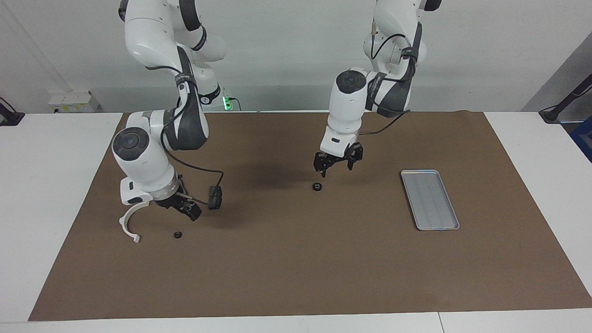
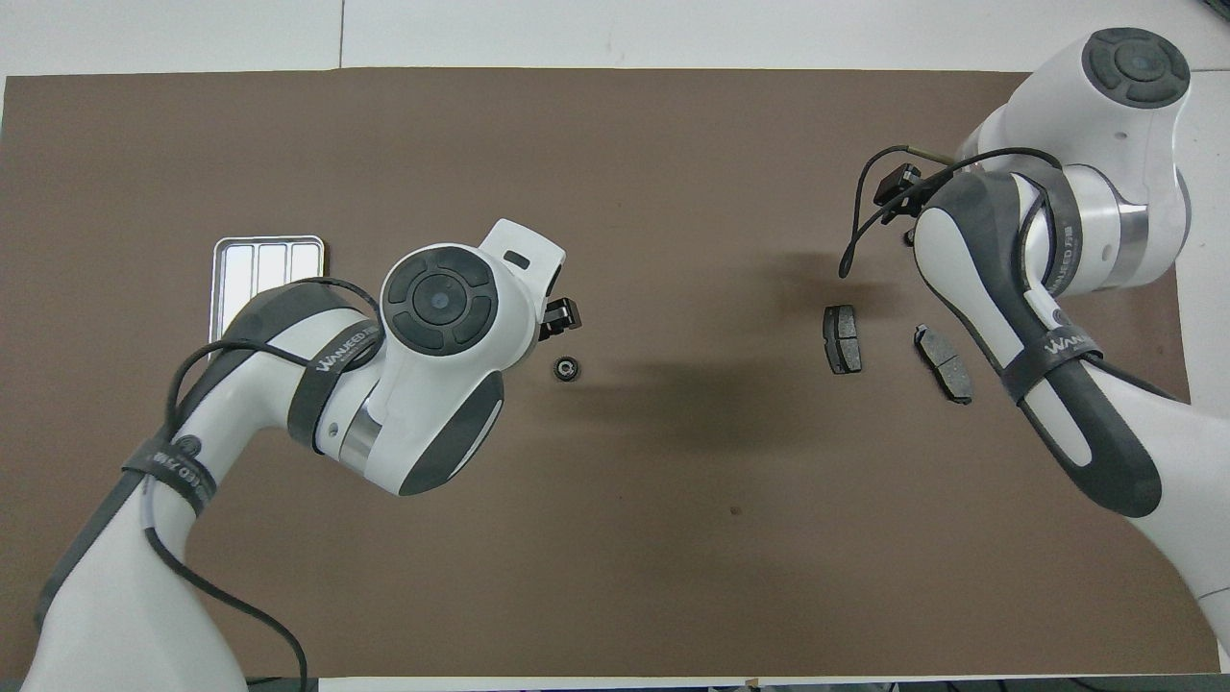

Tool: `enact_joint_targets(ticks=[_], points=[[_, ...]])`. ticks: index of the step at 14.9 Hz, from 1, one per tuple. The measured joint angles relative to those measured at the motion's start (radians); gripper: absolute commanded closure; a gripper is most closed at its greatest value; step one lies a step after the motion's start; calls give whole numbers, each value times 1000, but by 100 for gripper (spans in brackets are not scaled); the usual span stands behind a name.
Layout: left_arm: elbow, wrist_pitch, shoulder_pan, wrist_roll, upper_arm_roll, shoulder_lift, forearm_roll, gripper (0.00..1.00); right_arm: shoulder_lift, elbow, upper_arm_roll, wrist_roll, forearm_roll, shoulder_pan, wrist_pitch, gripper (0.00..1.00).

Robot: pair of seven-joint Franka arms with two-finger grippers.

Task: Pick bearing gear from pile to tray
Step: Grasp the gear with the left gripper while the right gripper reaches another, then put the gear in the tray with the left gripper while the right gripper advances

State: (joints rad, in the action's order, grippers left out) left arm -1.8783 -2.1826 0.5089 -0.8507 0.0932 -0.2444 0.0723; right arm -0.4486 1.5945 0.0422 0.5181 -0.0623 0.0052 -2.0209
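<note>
Your left pincer [image 1: 336, 163] hangs just above the bearing gear [image 1: 317, 186], fingers spread wide, nothing in them. My read: it's lined up for a straight drop onto the part. The gear sits alone mid-worktop [image 1: 296, 277], well apart from the tray [image 1: 430, 199], which lies toward the left arm's end and holds nothing yet.

Right pincer [image 1: 182, 209] is low over the pile end, beside the white arc [image 1: 132, 221] and close to a second small black round piece [image 1: 177, 235]. I can't tell whether it's open or closed. It's on the move, clear of the left arm's path.

View differences:
- The facing view shows the gap between the left pincer and the gear, so no contact yet. Overhead, the left wrist covers most of the pincer and the gear [image 2: 567, 368] just peeks out beside it.
- Overhead shows both brake pads [image 2: 843, 338] side by side. Facing, the right arm hides one of them.
- The overhead view hides the arc and the second round piece under the right arm.
</note>
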Motion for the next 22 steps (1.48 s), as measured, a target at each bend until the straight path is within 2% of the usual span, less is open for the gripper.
enact_joint_targets(ticks=[2,4,8,12,16,18,20,21,22], points=[[-1,-38,19,-1,0,-57,-26,1,-13,34,0,-3,-13,-7,-60,1],[-3,-48,39,-6,1,-79,-43,1,-39,45,0,-3,-17,-10,-112,2],[-25,-49,56,-7,1,-80,-63,1,-91,46,0,-6,-22,-34,-190,5],[-76,-112,58,-7,1,-79,-67,1,-105,46,0,-6,-22,-36,-199,9],[-112,-162,59,-7,1,-81,-67,1,-117,53,0,-6,-22,-36,-199,18],[-118,-172,60,-7,1,-84,-68,1,-118,58,1,-6,-22,-36,-199,33],[-123,-193,63,-7,1,-87,-68,2,-119,61,1,-6,-22,-36,-199,61],[-126,-206,66,-7,1,-88,-68,3,-118,60,1,-6,-22,-36,-200,80],[-131,-218,68,-8,1,-90,-68,3,-118,57,4,-6,-22,-35,-201,94]])
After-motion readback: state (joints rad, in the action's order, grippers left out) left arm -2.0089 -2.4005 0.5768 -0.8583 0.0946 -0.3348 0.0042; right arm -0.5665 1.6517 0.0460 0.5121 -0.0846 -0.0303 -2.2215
